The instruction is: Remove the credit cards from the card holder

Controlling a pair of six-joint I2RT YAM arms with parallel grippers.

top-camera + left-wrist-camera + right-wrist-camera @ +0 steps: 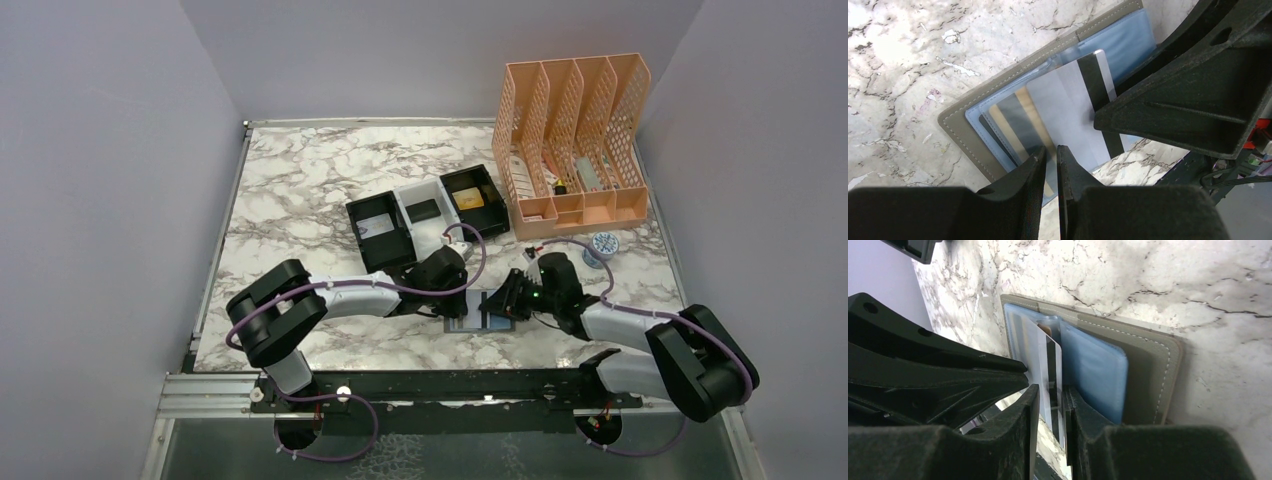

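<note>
left arm (345,297), right arm (625,330): white links, chunky black joints. purple cables (466,227) loop along both. green led (537,295) mid-frame on right wrist. left gripper (1050,150), right gripper (1050,390): matte black plastic, ribbed, w/ round holes. black base rail (450,385) at bottom.

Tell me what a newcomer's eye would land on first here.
The left claw and right claw meet over the open card holder at the near middle of the table. The right one straddles a white credit card with a black stripe, partly out of its blue-grey sleeve, while the left nips the holder's edge. Farther back on the right stands a peach file rack.
</note>
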